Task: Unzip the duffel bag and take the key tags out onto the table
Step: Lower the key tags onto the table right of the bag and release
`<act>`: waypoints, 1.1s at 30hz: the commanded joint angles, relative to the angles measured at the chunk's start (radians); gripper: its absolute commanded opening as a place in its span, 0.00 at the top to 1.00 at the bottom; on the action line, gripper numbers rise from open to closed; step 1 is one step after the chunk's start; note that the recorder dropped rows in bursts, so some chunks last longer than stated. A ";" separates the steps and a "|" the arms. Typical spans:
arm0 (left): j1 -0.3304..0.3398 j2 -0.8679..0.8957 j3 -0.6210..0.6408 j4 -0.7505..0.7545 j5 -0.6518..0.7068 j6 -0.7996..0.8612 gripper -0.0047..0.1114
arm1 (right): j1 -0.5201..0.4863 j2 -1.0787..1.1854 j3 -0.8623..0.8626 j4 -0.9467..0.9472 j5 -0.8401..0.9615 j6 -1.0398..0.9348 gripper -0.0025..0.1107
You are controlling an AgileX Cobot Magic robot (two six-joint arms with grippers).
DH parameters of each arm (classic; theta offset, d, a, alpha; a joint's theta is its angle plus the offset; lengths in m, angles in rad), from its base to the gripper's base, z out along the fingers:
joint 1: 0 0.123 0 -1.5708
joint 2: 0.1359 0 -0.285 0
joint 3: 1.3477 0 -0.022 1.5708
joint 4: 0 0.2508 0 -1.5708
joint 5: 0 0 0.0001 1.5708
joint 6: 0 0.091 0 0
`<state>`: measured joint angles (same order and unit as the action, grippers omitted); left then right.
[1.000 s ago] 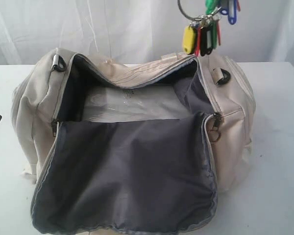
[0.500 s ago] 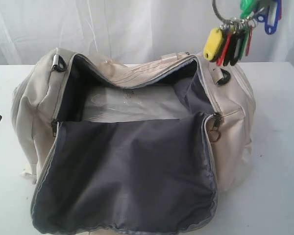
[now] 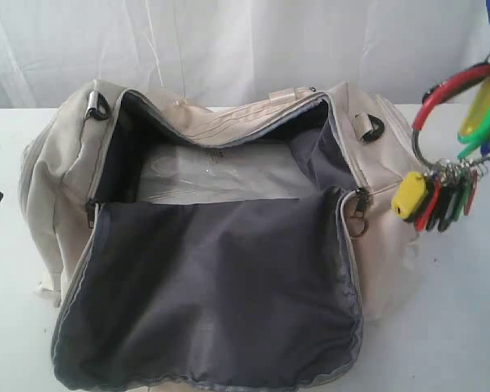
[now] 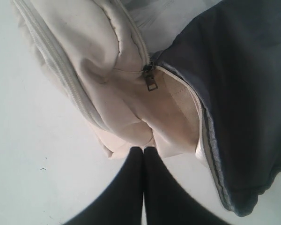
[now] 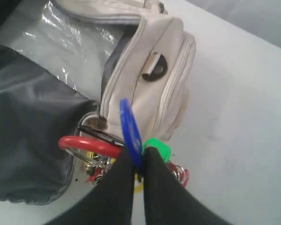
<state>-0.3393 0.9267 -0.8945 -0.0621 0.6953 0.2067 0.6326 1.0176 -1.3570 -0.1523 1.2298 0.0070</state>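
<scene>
Staged lab-type recording space indicated, not firmly. A broad plain white flat bench (image 3: 465, 327) is seen, closed off behind by a white, softly folded fabric curtain (image 3: 229, 41).

- No legible text, brand or number on the duffel bag (image 3: 384, 237) or the key tags (image 3: 410, 196).
- Faint dark marks, possibly print, on the clear plastic sheet (image 3: 229, 175) inside the bag; unreadable.

You get bright, even light — the white counter (image 3: 465, 327) nearly washes out; wrist views blur the jaws.
</scene>
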 commanded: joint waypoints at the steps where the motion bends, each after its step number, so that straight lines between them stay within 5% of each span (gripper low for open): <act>1: -0.002 -0.007 0.004 -0.013 0.006 0.004 0.96 | -0.005 -0.038 0.128 -0.007 -0.009 0.043 0.98; 10: -0.002 -0.007 0.004 -0.013 0.006 0.004 0.96 | -0.005 -0.038 0.359 0.004 -0.030 0.077 0.98; 33: -0.002 -0.007 0.004 -0.013 0.004 0.003 0.96 | -0.005 0.038 0.605 0.073 -0.251 0.077 0.98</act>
<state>-0.3393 0.9267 -0.8945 -0.0621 0.6953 0.2067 0.6326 1.0336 -0.7744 -0.0818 1.0214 0.0777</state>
